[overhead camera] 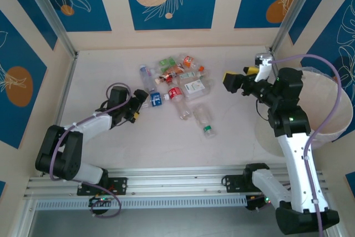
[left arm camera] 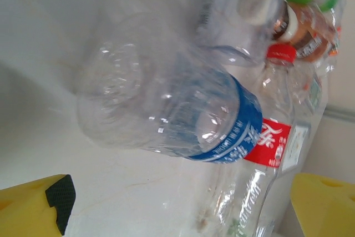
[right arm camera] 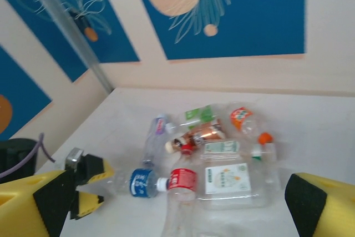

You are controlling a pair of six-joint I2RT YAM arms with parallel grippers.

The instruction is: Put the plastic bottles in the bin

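The bottles (overhead camera: 180, 79) lie in a loose heap at the middle of the desk (overhead camera: 100, 76), towards the back wall, none of them in the bin (overhead camera: 321, 84). The bin stands at the right edge of the desk, well apart from the heap, with the right arm's elbow rising in front of its near-left side.

The left claw (overhead camera: 138, 107) is down low at the heap's left edge, released, its yellow fingers (left arm camera: 39, 206) spread wide. Just ahead of it lies a blue-label bottle (overhead camera: 153, 99) on its side, its clear base towards the claw. From the left wrist the bottle (left arm camera: 183, 115) sits in the gap between the two fingers but beyond their tips, and neither finger touches it. Pressed against its far side is a red-label bottle (left arm camera: 272, 142) with a red cap, and more bottles crowd behind that one.

The right claw (overhead camera: 230, 80) hangs in the air to the right of the heap, pointed at it, also released and grasping nothing. Its own camera looks over the pile between the spread fingers (right arm camera: 319, 206), with the left claw (right arm camera: 86, 187) seen beside the blue-label bottle (right arm camera: 143, 182).

A green-cap bottle (overhead camera: 205, 121) lies nearer the arms than the rest, a little apart from the heap.
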